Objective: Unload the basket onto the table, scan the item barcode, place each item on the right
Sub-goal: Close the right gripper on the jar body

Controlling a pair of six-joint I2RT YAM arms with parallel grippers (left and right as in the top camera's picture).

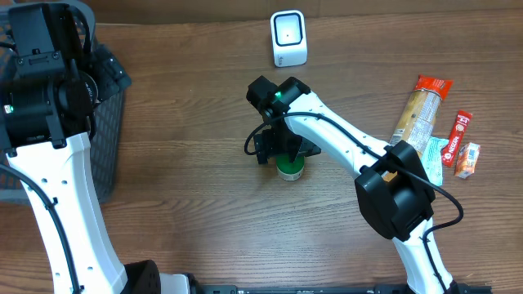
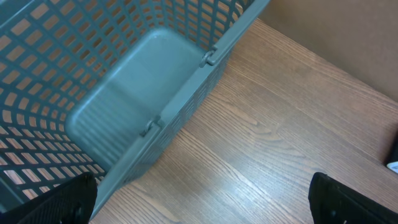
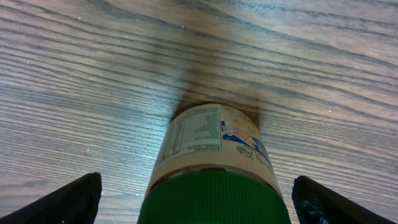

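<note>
The item is a jar [image 1: 290,169] with a green screw lid and a pale printed label, standing upright on the wooden table near the middle. My right gripper [image 1: 282,151] hangs right over it. In the right wrist view the jar [image 3: 214,162] sits between the two black fingers of the right gripper [image 3: 199,202], which is open, with gaps on both sides. The label shows a nutrition table; the barcode is hidden. A white scanner [image 1: 288,38] with a dark window stands at the back. My left gripper [image 2: 202,199] is open and empty over the basket's edge.
A grey-blue mesh basket [image 1: 106,155] stands at the table's left edge, and the left wrist view shows its wall [image 2: 124,93] close by. At the right lie a long snack pack [image 1: 421,110], a red sachet [image 1: 462,126] and a small orange box [image 1: 467,160].
</note>
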